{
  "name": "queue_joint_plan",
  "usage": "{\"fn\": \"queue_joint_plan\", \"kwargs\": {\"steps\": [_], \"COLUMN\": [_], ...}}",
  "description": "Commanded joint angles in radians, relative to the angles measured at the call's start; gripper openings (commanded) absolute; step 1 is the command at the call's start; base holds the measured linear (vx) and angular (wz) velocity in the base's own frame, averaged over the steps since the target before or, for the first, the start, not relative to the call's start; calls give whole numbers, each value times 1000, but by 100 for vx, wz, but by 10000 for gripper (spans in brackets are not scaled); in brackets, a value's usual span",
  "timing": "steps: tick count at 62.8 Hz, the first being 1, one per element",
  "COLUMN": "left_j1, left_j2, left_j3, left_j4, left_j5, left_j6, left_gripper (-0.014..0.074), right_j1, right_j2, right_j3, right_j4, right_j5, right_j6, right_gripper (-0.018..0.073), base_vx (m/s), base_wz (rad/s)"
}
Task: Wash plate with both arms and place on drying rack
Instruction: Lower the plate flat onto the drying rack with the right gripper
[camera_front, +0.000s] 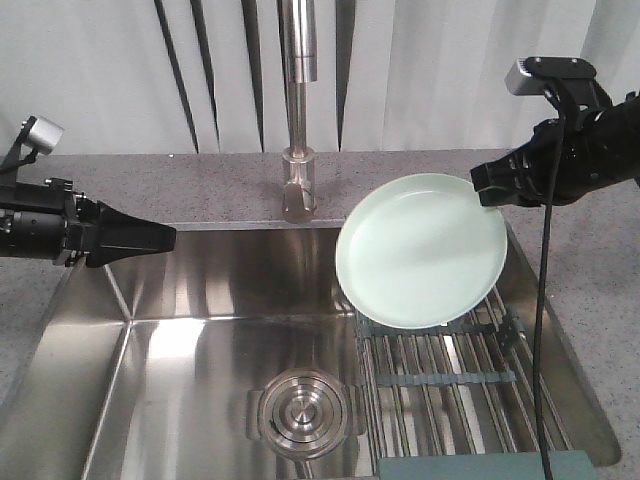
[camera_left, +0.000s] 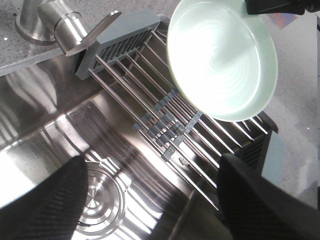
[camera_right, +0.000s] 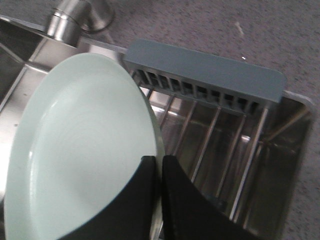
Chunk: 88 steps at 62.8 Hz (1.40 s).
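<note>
The right end effector grips the pale mint-green plate by its upper right rim, its two black fingers pinched together with the rim between them, as the right wrist view shows. The plate hangs tilted, its glossy inner face turned toward the near left, above the far end of the drying rack; whether its lower edge touches the steel rods cannot be told from the front view. The rack lies across the right part of the stainless steel sink, its parallel rods running from far to near, with grey-blue cross straps in the middle and a grey-blue end piece at the far side, just below the speckled grey table. The left end effector reaches in from the left over the sink's far left corner, well apart from the plate and holding nothing; in the left wrist view its two black fingers stand wide apart, framing the rack and the plate beyond. The round steel drain sits in the sink floor, near and left of the rack. A steel faucet rises from the table at the far side of the sink, just left of the plate.
</note>
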Motion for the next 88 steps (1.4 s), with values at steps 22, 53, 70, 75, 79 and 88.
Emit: {"fn": "queue_joint_plan", "kwargs": {"steps": [22, 53, 70, 75, 79, 88], "left_j1": [2, 2, 2, 2, 2, 2], "left_j2": [-43, -43, -43, -43, -43, -43], "left_j3": [-23, -23, -23, -23, -23, -23], "left_j4": [-65, -65, -65, -65, -65, -65], "left_j5": [56, 56, 56, 56, 56, 56], "left_j6": [1, 1, 1, 1, 1, 1], "left_gripper": [517, 517, 517, 517, 517, 517], "right_j1": [-6, -3, -3, -3, -3, -3], "right_j2": [10, 158, 191, 190, 188, 164], "right_j3": [-30, -30, -30, -30, -30, -30], "right_j4": [-88, -78, -81, -86, -87, -113], "right_j5": [-42, -34, -31, -44, -52, -42], "right_j6": [69, 71, 64, 61, 51, 48], "right_gripper": [42, 74, 216, 267, 302, 333], "base_vx": [0, 0, 0, 0, 0, 0], "base_wz": [0, 0, 0, 0, 0, 0]}}
